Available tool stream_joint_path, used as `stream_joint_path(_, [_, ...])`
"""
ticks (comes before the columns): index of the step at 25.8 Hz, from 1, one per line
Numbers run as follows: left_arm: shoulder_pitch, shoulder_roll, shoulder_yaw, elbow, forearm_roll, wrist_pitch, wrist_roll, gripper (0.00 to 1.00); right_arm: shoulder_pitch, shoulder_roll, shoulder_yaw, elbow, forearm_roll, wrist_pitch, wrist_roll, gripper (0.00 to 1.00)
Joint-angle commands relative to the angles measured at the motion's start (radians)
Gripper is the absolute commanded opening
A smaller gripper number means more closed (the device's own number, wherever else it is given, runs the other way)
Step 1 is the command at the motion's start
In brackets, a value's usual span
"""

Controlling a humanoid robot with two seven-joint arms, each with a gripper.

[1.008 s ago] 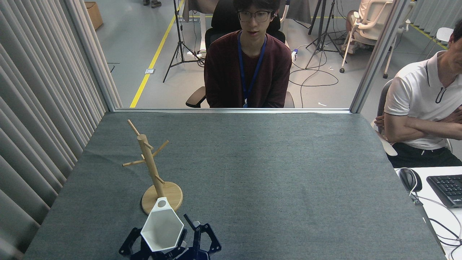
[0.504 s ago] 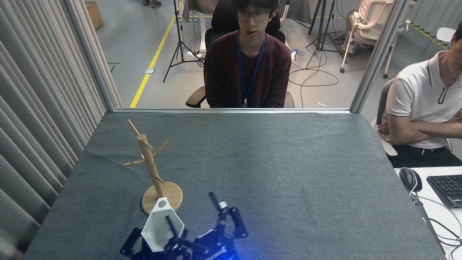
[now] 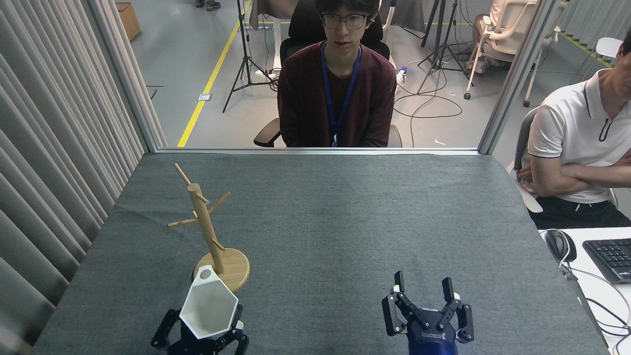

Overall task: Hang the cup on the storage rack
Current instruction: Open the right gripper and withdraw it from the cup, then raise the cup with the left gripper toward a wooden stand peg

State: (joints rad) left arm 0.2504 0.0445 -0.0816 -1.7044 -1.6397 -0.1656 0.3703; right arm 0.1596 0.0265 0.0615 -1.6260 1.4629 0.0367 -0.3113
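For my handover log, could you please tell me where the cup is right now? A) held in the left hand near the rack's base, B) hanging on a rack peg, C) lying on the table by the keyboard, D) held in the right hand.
A: the cup sits in the left hand beside the rack base; the right hand is open and empty.

The right end effector bears the brand "ROBOTIQ", seen upside down.

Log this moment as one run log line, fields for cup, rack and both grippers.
cup: held by left gripper, not hung | storage rack: upright, pegs empty | right gripper: open, empty, apart
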Motion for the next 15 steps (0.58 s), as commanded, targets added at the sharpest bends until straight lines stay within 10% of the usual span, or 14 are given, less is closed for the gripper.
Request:
stream_joint_path(1, [-0.016, 0.014, 0.023, 0.002, 0.0, 0.061, -0.001, 0.36, 0.015, -0.011, -0.011, 0.011, 0.004, -0.001, 0.006, 0.98])
stream_joint_path(15, [-0.183, 0.023, 0.138, 0.178, -0.344, 0.316, -0.008, 0.32, 0.048, -0.025, -0.006, 0.012, 0.039, -0.008, 0.006, 0.98])
